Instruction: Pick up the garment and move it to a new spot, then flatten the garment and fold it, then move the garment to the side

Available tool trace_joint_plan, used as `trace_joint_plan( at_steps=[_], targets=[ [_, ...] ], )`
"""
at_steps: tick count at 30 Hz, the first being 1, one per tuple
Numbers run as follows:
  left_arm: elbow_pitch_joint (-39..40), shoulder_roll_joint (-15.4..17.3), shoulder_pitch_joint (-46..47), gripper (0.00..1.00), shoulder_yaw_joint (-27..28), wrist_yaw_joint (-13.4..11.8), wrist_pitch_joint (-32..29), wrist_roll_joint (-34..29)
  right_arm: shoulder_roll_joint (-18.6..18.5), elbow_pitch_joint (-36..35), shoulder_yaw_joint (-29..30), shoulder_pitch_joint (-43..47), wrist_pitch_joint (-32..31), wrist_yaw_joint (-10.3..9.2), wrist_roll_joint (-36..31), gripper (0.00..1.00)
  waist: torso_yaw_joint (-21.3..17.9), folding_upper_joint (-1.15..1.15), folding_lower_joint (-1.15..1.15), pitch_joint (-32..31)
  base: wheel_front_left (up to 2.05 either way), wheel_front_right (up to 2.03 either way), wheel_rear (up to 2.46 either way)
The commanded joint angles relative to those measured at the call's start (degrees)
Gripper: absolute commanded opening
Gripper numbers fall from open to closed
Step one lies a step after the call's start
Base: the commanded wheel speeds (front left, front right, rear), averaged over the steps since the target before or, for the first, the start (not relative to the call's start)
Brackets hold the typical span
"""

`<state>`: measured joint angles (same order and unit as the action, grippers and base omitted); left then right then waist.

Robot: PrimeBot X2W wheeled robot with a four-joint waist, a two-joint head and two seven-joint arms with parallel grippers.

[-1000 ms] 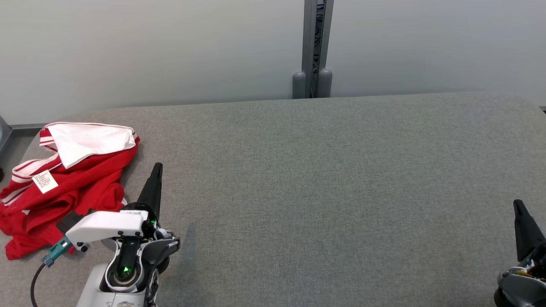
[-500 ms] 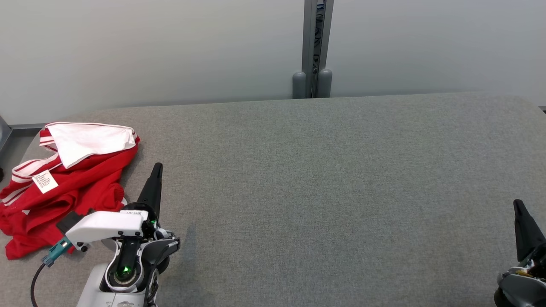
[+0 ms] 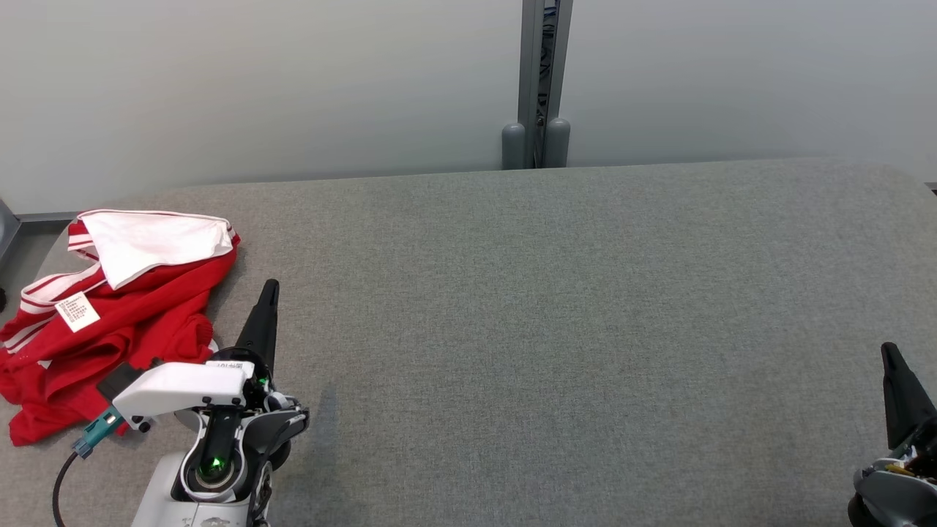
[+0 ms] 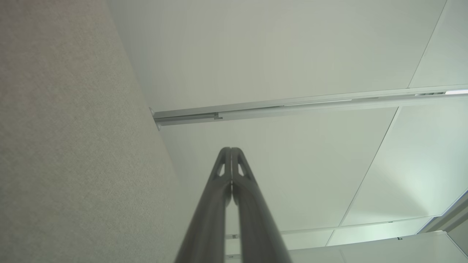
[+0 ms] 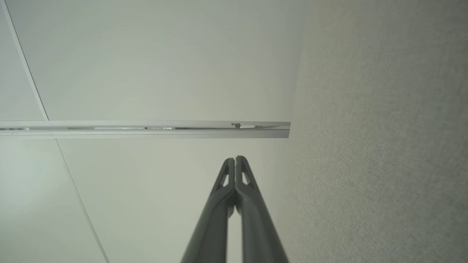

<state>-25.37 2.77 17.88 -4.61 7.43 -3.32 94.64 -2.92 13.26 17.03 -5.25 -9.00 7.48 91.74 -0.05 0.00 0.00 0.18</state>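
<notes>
A crumpled red garment (image 3: 110, 322) with white stripes, a white inner panel and a small label lies at the far left of the grey table (image 3: 556, 329). My left gripper (image 3: 271, 284) is shut and empty, just right of the garment, its tip pointing away from me. In the left wrist view the left gripper (image 4: 231, 149) has its fingers pressed together against the pale wall. My right gripper (image 3: 889, 347) stands shut and empty at the lower right edge, far from the garment. The right wrist view shows the right gripper (image 5: 235, 158) with its fingers together.
A pale wall (image 3: 293, 80) rises behind the table, with a grey metal post (image 3: 540, 80) at its middle. The table's rounded left corner lies close to the garment. A teal-tipped cable (image 3: 91, 437) hangs off my left wrist.
</notes>
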Motion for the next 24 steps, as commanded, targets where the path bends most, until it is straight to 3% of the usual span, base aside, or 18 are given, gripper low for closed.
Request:
trace_joint_plan(
  at_steps=[1, 24],
  targets=[
    [0.02, 0.17, 0.25, 0.0, 0.18, 0.23, -0.08, -0.05, -0.16, -0.06, 0.22, -0.11, -0.36, 0.01, -0.21, 0.0, 0.0, 0.0, 0.0, 0.0, 0.0, 0.0, 0.0],
    [0.02, 0.17, 0.25, 0.0, 0.18, 0.23, -0.08, -0.05, -0.14, -0.07, 0.24, -0.12, -0.37, 0.01, -0.26, 0.0, 0.0, 0.0, 0.0, 0.0, 0.0, 0.0, 0.0]
  ],
)
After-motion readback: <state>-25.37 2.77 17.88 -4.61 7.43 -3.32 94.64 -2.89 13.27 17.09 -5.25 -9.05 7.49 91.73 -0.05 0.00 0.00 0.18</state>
